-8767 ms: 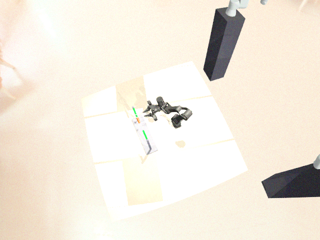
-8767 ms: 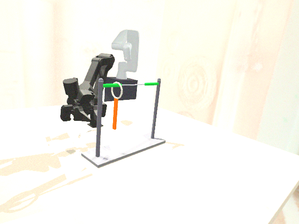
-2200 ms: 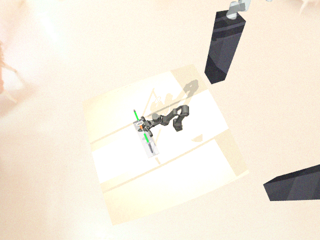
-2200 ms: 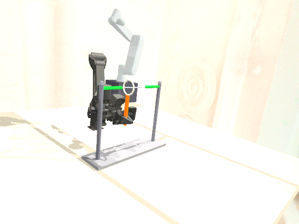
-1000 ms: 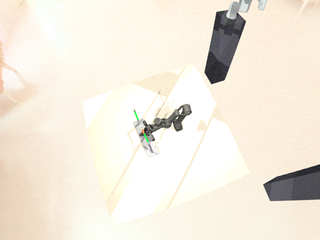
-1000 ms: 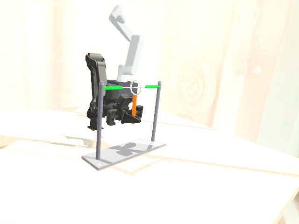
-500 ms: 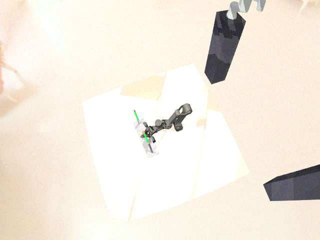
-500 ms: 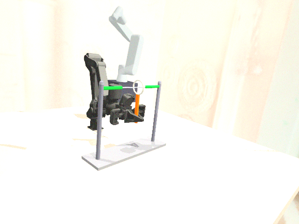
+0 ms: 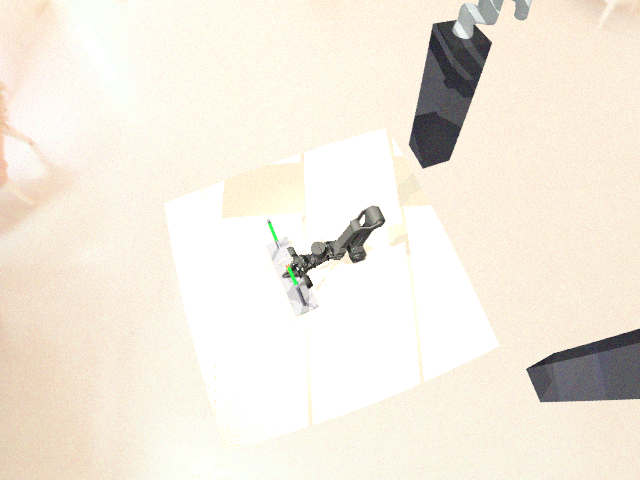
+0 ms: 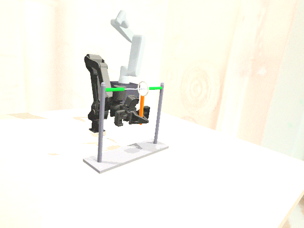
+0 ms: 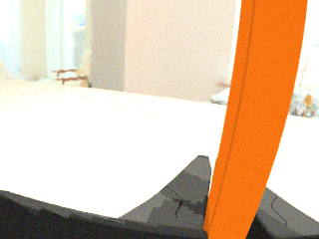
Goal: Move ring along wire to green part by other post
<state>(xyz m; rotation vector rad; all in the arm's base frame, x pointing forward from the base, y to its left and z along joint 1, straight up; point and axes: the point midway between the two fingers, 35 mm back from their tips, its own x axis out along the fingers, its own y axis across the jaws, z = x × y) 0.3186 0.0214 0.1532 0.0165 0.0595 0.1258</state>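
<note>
A white ring [image 10: 142, 83] with an orange handle [image 10: 141, 106] [image 11: 261, 114] is threaded on the wire between two grey posts, the left post [image 10: 101, 122] and the right post [image 10: 158, 112]. The ring encircles the thin grey wire [image 10: 131, 88] just short of the right green part [image 10: 155, 87]. The left green part [image 10: 114, 89] is bare. My gripper [image 10: 140, 120] [image 9: 292, 265] [image 11: 210, 167] is shut on the lower end of the handle, which hangs nearly upright. From above, both green parts [image 9: 272, 232] [image 9: 293, 275] show.
The posts stand on a flat grey base plate [image 10: 115, 160] [image 9: 305, 305]. A pale second arm [image 10: 134, 53] rises behind the wire stand. Two dark blocks [image 9: 448, 93] [image 9: 589, 369] stand off the table. The table's edge [image 10: 292, 208] is at the lower right.
</note>
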